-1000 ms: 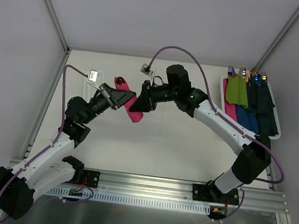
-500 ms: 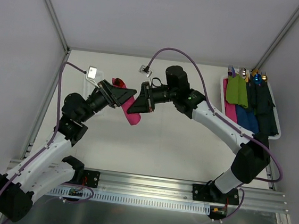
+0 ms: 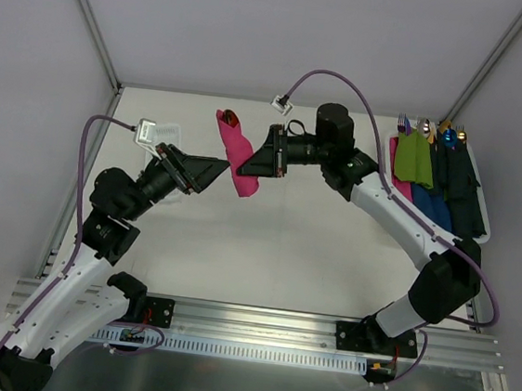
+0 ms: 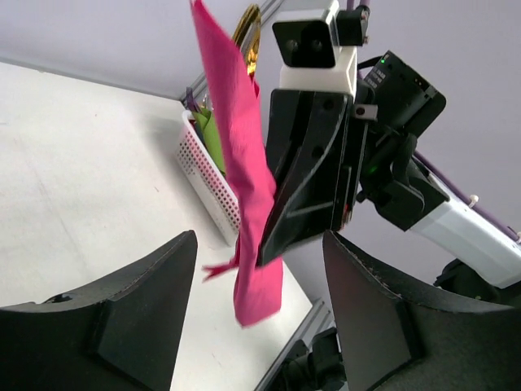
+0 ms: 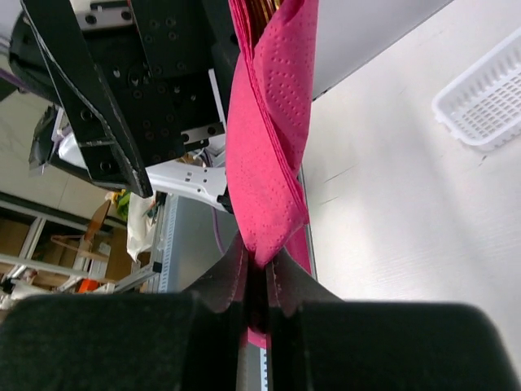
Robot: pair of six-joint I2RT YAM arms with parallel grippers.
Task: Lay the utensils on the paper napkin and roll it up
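The right hand clamps the single rolled paper napkin — gold utensils poke from its top, count unclear — while the left hand gapes, clear of it.

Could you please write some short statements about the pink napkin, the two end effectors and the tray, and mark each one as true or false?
1. The right end effector is shut on the paper napkin. True.
2. The left end effector also grips the paper napkin. False: its jaws stand open, apart from it.
3. The paper napkin lies spread flat on the table. False: it is rolled narrow and held up in the air.
4. A gold utensil sticks out of one end of the roll. True.
5. Green napkin rolls lie in the tray on the right. True.
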